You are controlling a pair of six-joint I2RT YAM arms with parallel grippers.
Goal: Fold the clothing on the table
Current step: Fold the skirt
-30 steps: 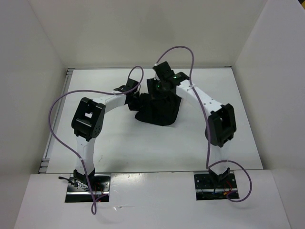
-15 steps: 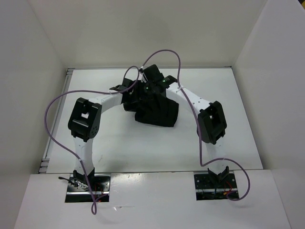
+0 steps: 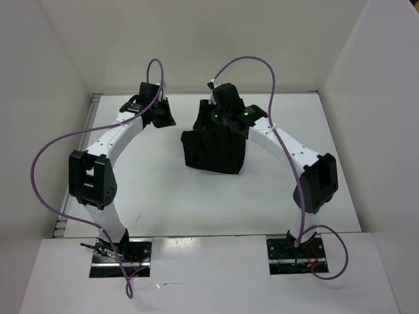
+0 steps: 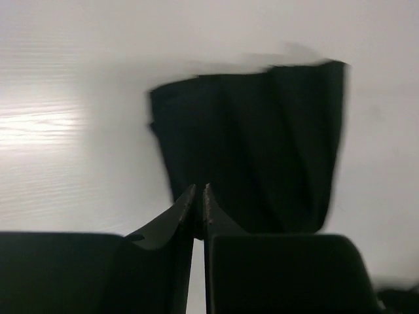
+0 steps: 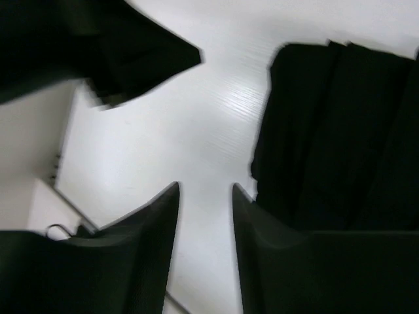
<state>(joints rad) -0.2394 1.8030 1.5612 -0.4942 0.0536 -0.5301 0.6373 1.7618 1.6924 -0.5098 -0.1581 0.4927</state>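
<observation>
The clothing, black with pleat-like ridges, lies as a compact folded piece on the white table, just behind its middle. My left gripper hovers to the left of it, apart from the fabric. In the left wrist view the fingertips stand only a thin slit apart with nothing between them, and the clothing lies ahead. My right gripper hangs over the garment's far left edge. Its jaws are open over bare table, with the clothing just to their right.
White walls close in the table on the left, back and right. A metal strip runs along the left edge. Purple cables loop above both arms. In the right wrist view the left arm shows dark at the upper left.
Both grippers have let go of the clothing. The left arm has swung away to the far left, the right gripper has opened, and the garment now lies flat and folded.
</observation>
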